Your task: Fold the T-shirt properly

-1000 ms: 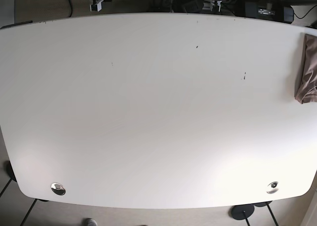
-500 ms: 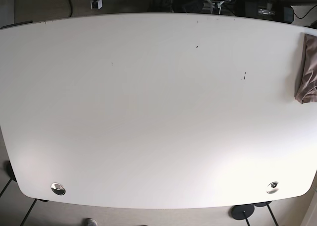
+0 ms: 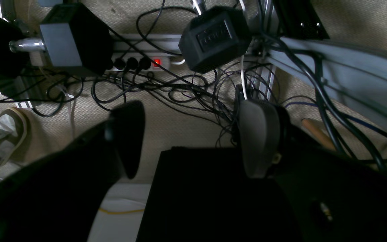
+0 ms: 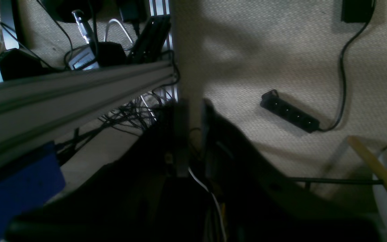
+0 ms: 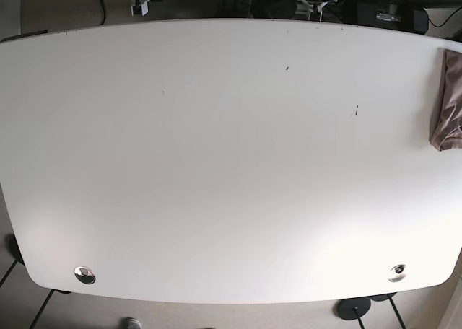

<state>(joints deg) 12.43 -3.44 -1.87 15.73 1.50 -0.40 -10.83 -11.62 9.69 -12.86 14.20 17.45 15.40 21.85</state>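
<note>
Brownish crumpled T-shirt point(image 5: 448, 102) sits at the white table's point(image 5: 216, 163) right edge; left gripper point(image 3: 193, 141) spread wide, right gripper point(image 4: 193, 134) nearly pinched (both off-table).

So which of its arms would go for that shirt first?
Probably the left. The T-shirt lies bunched at the table's right edge in the base view, which is the left arm's side. The left gripper hangs open above floor cables; the right gripper looks nearly closed.
</note>
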